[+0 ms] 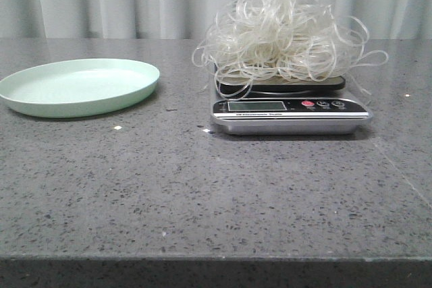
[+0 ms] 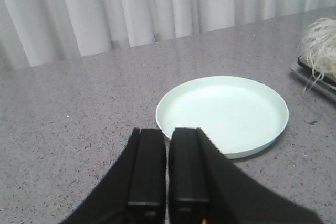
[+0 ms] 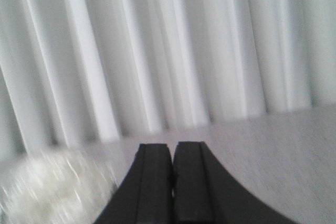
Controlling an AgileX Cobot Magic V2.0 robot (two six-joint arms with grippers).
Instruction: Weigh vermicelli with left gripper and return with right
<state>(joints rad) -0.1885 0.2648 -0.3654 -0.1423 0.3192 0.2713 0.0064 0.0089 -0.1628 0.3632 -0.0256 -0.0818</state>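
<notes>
We see the vermicelli (image 1: 287, 32) heaped on the scale (image 1: 290, 109) to be weighed, the plate (image 1: 77, 87) left bare for its return. Both our left tool (image 2: 167, 171) and right tool (image 3: 173, 182) are closed, holding nothing.

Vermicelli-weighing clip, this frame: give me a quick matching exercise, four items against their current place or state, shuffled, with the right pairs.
Items:
1. vermicelli
2. plate
3. left gripper
4. scale

States:
A. pale green and empty, on the table's left
B. fingers closed, holding nothing, near the plate
C. piled on the scale's platform
D. on the table's right, display facing the camera

Pairs: 1-C, 2-A, 3-B, 4-D
</notes>
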